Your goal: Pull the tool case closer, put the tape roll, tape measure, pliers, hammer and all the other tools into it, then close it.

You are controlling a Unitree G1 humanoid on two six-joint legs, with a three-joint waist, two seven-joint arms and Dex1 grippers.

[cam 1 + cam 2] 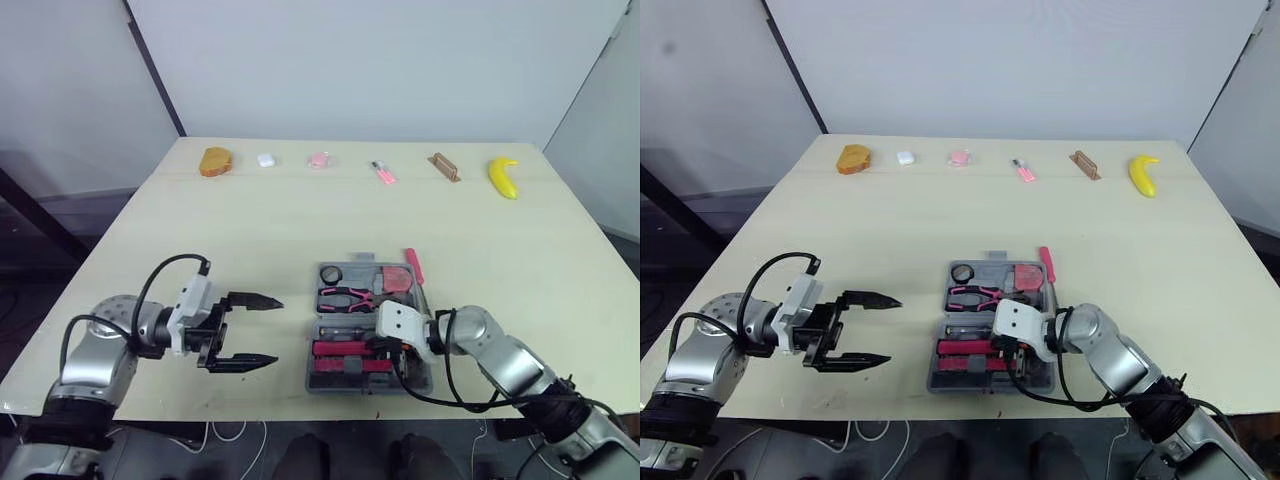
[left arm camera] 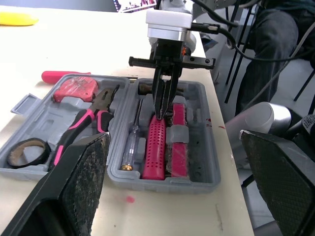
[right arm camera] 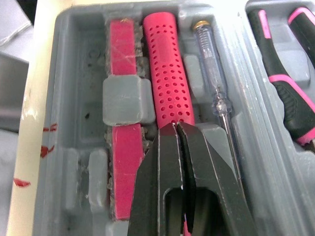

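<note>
The grey tool case [image 1: 312,378] lies open near the table's front edge. It holds a tape roll [image 1: 331,273], pink-handled pliers [image 1: 345,296], a pink tape measure [image 1: 397,279], a clear screwdriver [image 3: 212,73] and a hammer with a pink perforated handle [image 3: 170,69]. A pink-handled tool [image 1: 413,265] lies just outside the case's far right rim. My right gripper [image 3: 176,127] is shut, its tips pointing down onto the hammer handle with nothing between the fingers. My left gripper [image 1: 277,330] hangs open to the left of the case, apart from it.
Along the table's far edge lie a brown bread piece [image 1: 215,161], a small white item [image 1: 266,159], two small pink items [image 1: 319,159], a brown block [image 1: 444,166] and a banana [image 1: 503,176]. Dark-trousered legs of a person [image 2: 275,49] show beyond the table's front edge.
</note>
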